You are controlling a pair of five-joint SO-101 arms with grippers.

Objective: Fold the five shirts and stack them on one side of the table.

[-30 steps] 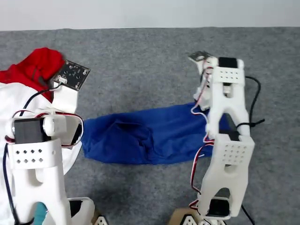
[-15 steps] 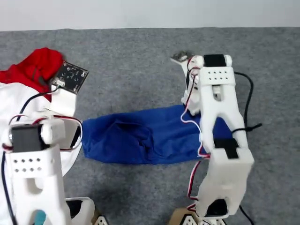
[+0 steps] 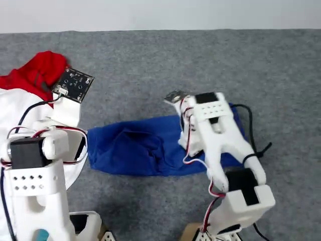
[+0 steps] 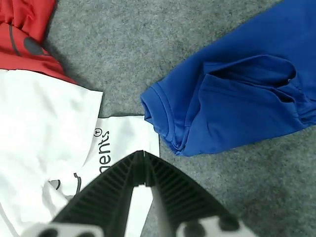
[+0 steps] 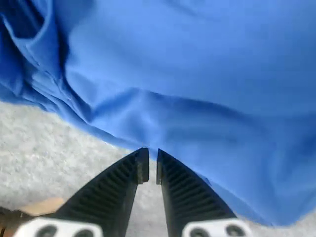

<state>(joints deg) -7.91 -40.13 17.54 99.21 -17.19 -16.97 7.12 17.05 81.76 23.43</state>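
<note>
A blue shirt (image 3: 135, 148) lies folded into a long strip across the middle of the table. The right arm (image 3: 215, 135) hangs over its right half. In the right wrist view, my right gripper (image 5: 149, 159) is shut just off the blue shirt's (image 5: 197, 74) edge, with grey table under the tips. A white shirt (image 3: 22, 103) lies at the left, and a red shirt (image 3: 42, 68) is bunched beyond it. My left gripper (image 4: 144, 160) is shut, holds nothing, and sits above the white shirt (image 4: 44, 138), close to the blue shirt's (image 4: 232, 103) collar end.
Grey felt table (image 3: 150, 65) stretches open behind the blue shirt and to the far right. The left arm's base (image 3: 35, 201) and the right arm's base (image 3: 241, 206) stand at the near edge. A black cable (image 3: 253, 135) loops beside the right arm.
The right arm has swung from the blue shirt's far right end toward the left and nearer, now over the shirt's middle. The left arm has barely shifted.
</note>
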